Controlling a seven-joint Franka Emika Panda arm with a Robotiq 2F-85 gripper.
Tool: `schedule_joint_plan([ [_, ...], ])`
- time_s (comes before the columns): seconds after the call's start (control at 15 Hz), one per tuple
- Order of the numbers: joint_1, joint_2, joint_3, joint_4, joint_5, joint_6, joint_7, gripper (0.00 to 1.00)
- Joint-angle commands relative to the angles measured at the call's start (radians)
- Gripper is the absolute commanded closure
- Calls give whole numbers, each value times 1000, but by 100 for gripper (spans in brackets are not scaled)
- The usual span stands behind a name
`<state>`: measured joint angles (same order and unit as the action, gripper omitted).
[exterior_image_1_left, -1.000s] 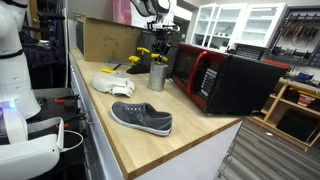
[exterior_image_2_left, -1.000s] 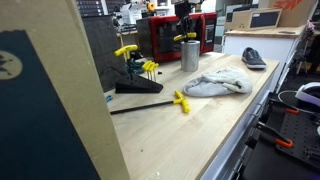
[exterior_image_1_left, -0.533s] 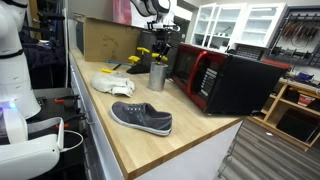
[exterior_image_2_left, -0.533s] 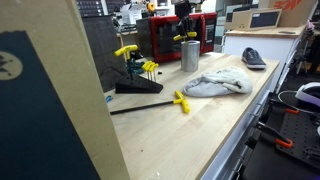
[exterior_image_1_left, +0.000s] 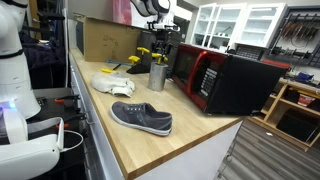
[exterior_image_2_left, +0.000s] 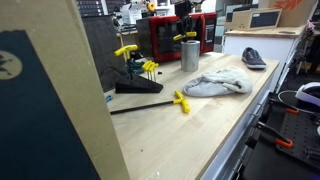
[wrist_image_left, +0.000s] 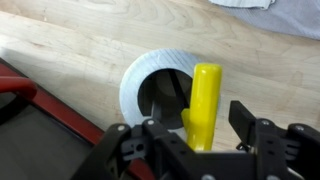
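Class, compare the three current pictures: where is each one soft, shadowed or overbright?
Wrist view: the gripper is a dark, soft-edged mass at the bottom, the metal cup and yellow handle look sharper, and the cup's inside lies in shadow. In an exterior view, a foreground panel looms large and out of focus. In an exterior view, the lit cabinets look washed out.

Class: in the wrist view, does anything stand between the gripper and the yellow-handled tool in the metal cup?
Nothing visible does. The yellow-handled tool stands in the metal cup, and its handle rises directly between the open jaws of the gripper.
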<state>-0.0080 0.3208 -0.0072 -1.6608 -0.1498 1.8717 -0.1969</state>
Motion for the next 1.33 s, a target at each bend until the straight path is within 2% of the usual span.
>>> schedule_joint_plan([
  [0.0, -5, -12, 8, -8, -1, 13, -32, 20],
  [0.07, -6, -9, 9, -9, 0, 27, -40, 43],
  [0.13, -5, -7, 9, -10, -3, 41, -42, 43],
  [0.53, -4, -2, 10, -21, -11, 147, -62, 89],
  [0.67, -5, -8, 10, -26, -8, 150, -65, 99],
  [0.8, -6, -14, 11, -32, -7, 140, -79, 96],
  [0.87, -6, -16, 11, -36, -9, 135, -82, 99],
  [0.93, -5, -18, 12, -37, -9, 129, -87, 60],
  [1.07, -3, -20, 13, -39, -13, 125, -97, 61],
  [1.27, -3, -25, 13, -41, -17, 125, -121, 41],
])
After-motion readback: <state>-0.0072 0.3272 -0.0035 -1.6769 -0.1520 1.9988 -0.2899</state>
